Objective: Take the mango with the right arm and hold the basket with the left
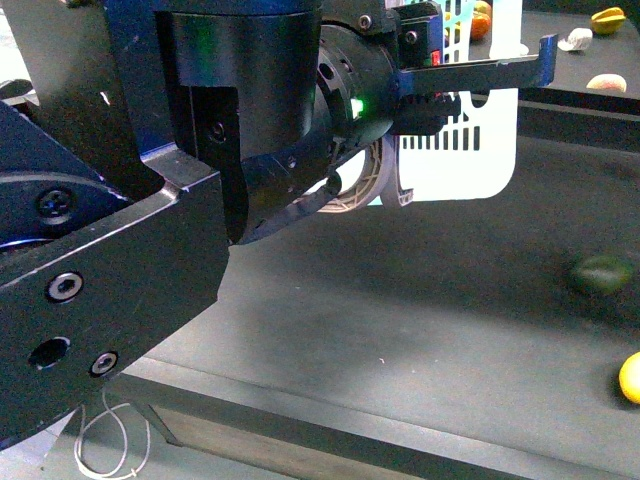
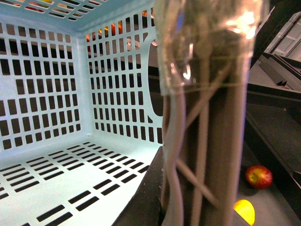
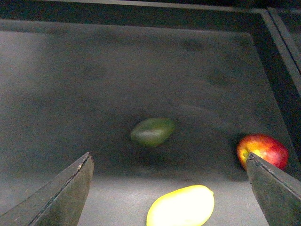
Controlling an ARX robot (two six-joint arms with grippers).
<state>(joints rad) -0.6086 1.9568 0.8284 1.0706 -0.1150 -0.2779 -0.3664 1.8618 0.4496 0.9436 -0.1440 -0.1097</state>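
Front view: my left arm [image 1: 150, 200] fills most of the shot. The left gripper [image 1: 500, 82] reaches against the basket [image 1: 480, 150], which is up in the air above the dark table [image 1: 400, 330]. One black finger [image 1: 480, 68] crosses the basket wall, and the grey handle [image 1: 388, 185] curves below the wrist. I can't tell from here whether the jaws are clamped or apart. The mango [image 1: 630, 377] is at the right edge, on the table, well apart from the basket. A blurred green fruit [image 1: 603, 272] lies a bit further back.

Left wrist view: looks into the basket's slotted inside. The handle fills the frame close up, with its end wrapped in clear tape. Jaw grip is still unclear. A red apple [image 2: 258, 176] and the mango lie outside on the table, near each other.

Right wrist view: the right gripper [image 3: 168, 157] is spread wide, holding nothing, above the table. The mango lies between the two fingers [image 3: 61, 197], untouched. The green fruit is further out. The apple is just beside the other fingertip.
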